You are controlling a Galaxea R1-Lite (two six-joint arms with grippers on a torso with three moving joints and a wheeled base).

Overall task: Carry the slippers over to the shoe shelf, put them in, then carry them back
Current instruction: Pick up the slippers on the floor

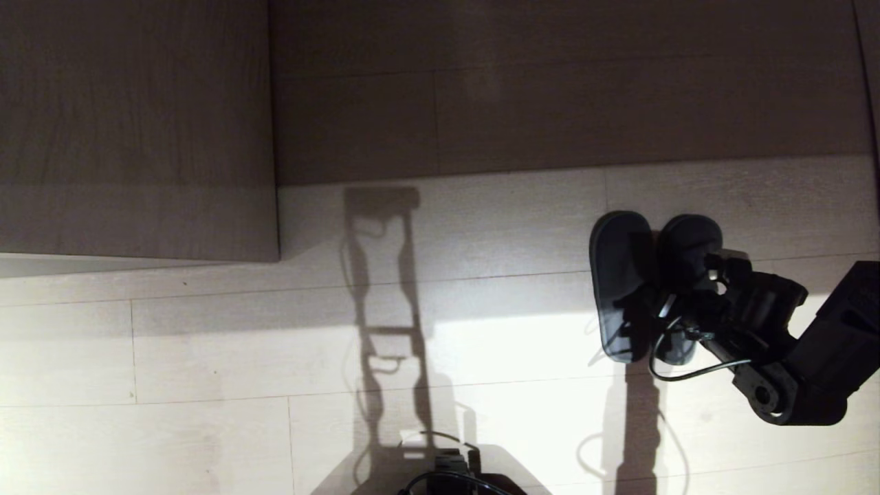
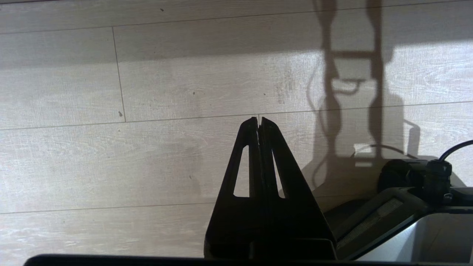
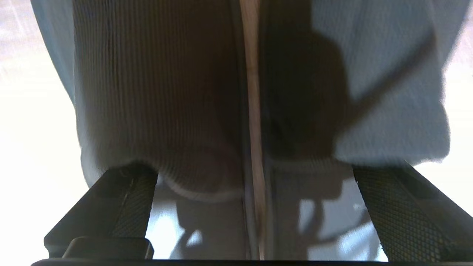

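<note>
On the pale plank floor (image 1: 206, 344), just short of a shadowed stretch of it, your slippers (image 1: 619, 275) lay side by side, soles down, with a narrow gap between them. Your right gripper (image 1: 694, 275) hung low over the near end of the pair, and its wrist view showed both fingers (image 3: 122, 199) spread wide, one outside each slipper, with the ribbed straps (image 3: 155, 92) filling the space ahead; nothing was clamped. That spread looked chosen to straddle both slippers at once, so that one squeeze would press them together and lift them as a pair. Whether the pads touched the fabric could not be told.

Your left gripper (image 2: 258, 123) pointed at bare floor near the robot's base, fingers pressed together and holding nothing, evidently parked because one arm served for this job.

No open shoe shelf showed in any view; a block of wood-grain laminate (image 1: 137, 137) stood well apart, on the robot's left. From how things lay, you were either setting the pair down or about to take it up.
</note>
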